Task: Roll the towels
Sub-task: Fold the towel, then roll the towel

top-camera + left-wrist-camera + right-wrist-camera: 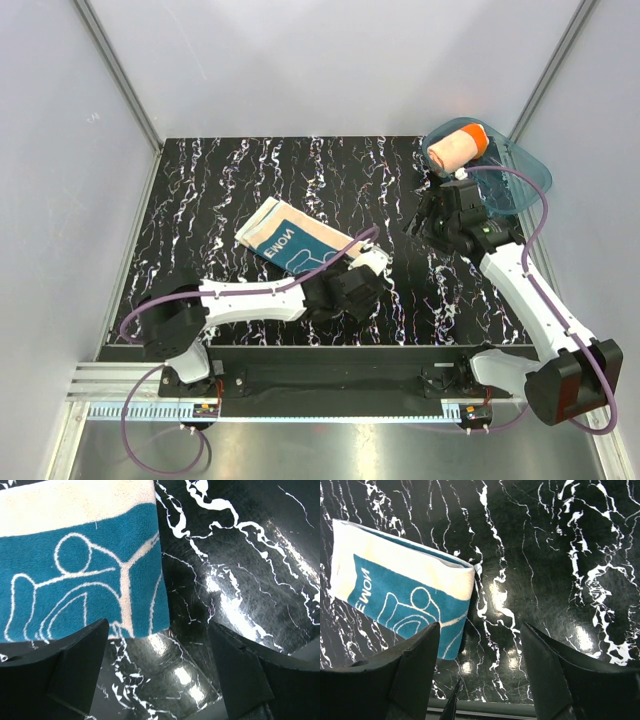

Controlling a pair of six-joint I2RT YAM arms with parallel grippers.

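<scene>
The teal-blue towel (290, 238) lies folded flat on the black marbled table (220, 180), its cream patch towards the back. My left gripper (338, 276) is open and empty, low over the table just off the towel's near right corner. In the left wrist view the towel (75, 580) lies ahead and to the left of the gripper (159, 630). The orange towel (455, 147) lies rolled up in the teal tub (530, 175). My right gripper (420, 216) is open and empty above the table in front of the tub. The right wrist view shows the towel (405, 595) to the left of the gripper (481, 627).
The translucent teal tub sits at the table's back right corner. White walls with metal frame posts close in the left, back and right sides. The table's near edge (520, 707) shows in the right wrist view. Purple cables run along both arms.
</scene>
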